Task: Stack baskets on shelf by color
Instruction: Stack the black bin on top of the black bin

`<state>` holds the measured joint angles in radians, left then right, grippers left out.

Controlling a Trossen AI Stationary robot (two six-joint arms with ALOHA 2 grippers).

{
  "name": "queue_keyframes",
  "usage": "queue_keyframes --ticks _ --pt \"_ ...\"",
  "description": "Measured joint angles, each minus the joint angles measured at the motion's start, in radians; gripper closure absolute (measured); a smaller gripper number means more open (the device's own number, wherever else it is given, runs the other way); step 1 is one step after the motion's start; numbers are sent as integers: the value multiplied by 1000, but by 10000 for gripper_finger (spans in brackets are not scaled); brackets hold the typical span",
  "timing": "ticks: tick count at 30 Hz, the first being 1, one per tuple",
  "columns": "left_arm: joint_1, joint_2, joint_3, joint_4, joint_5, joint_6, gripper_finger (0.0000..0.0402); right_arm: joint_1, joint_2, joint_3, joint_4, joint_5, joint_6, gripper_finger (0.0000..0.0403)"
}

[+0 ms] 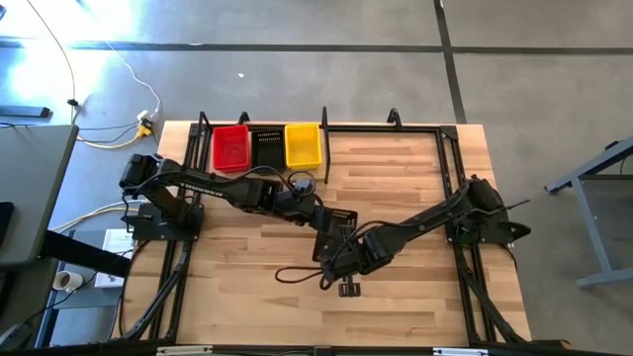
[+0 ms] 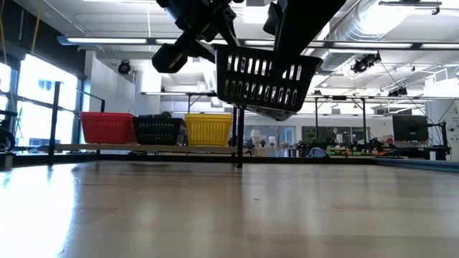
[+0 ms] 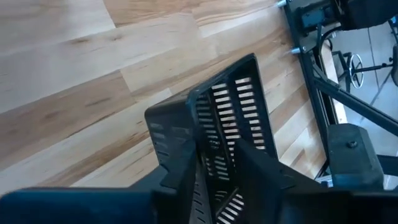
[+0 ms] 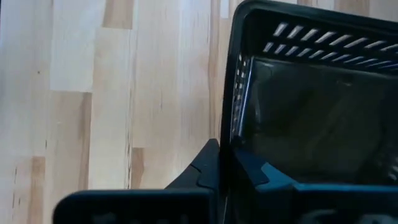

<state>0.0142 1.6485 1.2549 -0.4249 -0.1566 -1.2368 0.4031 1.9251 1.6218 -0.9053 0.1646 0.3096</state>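
A: Both hands on one black basket [image 2: 265, 77], mid-bench, lifted clear of the bench [image 1: 415, 287]. Left hand [image 3: 214, 165] is opening around one rim, a finger each side of the mesh wall. Right hand [image 4: 227, 165] grips the opposite rim likewise.

B: Basket attitude?

A: Roughly level in the low view, mouth up. Long axis looks to run front to back on the bench, though the arms cover much of it from above.

B: Where is the shelf [image 1: 386, 127] from there?

A: Along the far edge. Red basket [image 1: 229, 147], second black basket [image 1: 267, 146] and yellow basket [image 1: 303, 144] sit side by side on its left half. Matching black one lies away from the hands, far side and to the left.

B: Nearer arm?

A: Left, by my judgement; its base sits on that side. Right would have to let go first.
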Motion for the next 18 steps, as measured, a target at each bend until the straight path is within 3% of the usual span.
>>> queue_keyframes --ticks 8,18 --pt "77 0 0 -11 185 119 256 -28 0 0 -30 -6 6 402" --pt "118 -21 2 -104 190 160 257 -31 -16 0 -83 -4 58 403"
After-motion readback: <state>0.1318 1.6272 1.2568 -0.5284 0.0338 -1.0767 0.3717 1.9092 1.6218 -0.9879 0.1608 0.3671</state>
